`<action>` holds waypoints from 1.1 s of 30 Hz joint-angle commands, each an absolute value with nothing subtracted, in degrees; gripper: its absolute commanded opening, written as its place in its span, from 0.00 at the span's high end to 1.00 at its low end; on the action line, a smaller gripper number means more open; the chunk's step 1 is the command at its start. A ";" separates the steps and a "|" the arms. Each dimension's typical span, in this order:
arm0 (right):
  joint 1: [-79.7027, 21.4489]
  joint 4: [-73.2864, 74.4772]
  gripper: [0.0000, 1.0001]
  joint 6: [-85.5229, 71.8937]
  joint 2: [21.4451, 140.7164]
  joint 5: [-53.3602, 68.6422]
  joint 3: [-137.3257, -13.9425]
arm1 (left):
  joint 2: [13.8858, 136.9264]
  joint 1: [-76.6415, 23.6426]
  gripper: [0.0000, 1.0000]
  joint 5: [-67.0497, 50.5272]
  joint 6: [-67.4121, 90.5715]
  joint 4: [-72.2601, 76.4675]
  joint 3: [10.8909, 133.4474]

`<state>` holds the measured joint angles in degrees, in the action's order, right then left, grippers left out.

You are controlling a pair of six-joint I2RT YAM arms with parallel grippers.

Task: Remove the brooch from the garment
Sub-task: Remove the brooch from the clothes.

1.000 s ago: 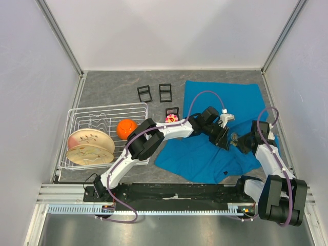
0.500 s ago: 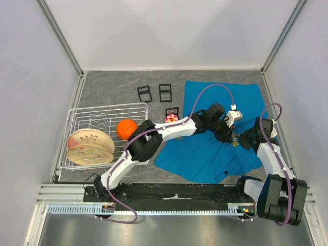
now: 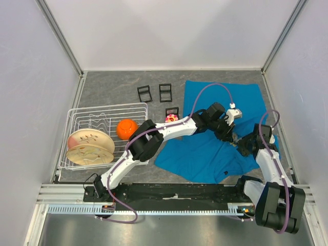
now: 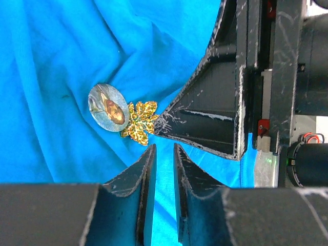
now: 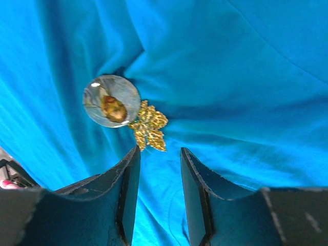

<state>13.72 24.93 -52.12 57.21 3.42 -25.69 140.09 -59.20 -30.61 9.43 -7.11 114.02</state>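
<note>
The teal-blue T-shirt (image 3: 205, 154) lies crumpled on the right of the table. The brooch, a glass dome (image 4: 107, 106) with a gold leaf (image 4: 139, 122), is pinned to it; it also shows in the right wrist view (image 5: 111, 101). My left gripper (image 3: 230, 137) and right gripper (image 3: 240, 146) meet tip to tip over it. In its wrist view my left gripper (image 4: 161, 151) has a narrow gap, with only cloth showing in it, just below the leaf. My right gripper (image 5: 159, 154) is open, and its left fingertip (image 5: 132, 154) sits at the leaf's edge.
A wire dish rack (image 3: 77, 115) stands on the left and holds plates (image 3: 89, 146) and an orange bowl (image 3: 126, 128). Three small black frames (image 3: 165, 92) and a small pink and yellow object (image 3: 171, 118) sit left of the shirt. The side walls are close.
My left gripper has moved slightly, staying at the brooch. My right gripper has hardly moved. The brooch is still on the cloth.
</note>
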 commanded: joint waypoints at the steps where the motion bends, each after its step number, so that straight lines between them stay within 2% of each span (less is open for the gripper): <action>1: 13.89 25.31 0.55 -52.29 56.95 3.78 -24.35 | 139.40 -59.24 0.74 -32.34 11.86 -4.22 113.55; 8: 13.89 21.27 0.57 -53.61 59.32 4.92 -23.38 | 139.31 -59.33 0.74 -33.31 12.66 -3.60 113.73; 18: 13.80 18.63 0.63 -53.96 60.91 3.78 -25.66 | 138.69 -60.12 0.73 -34.63 9.14 -3.34 111.97; 33: 13.89 18.46 0.63 -53.61 62.14 3.43 -28.12 | 138.69 -60.56 0.71 -35.07 8.00 -3.43 111.89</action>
<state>13.74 20.27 -53.21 61.39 4.08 -25.45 140.09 -60.25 -33.54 10.57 -5.54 111.74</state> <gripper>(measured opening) 0.372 0.284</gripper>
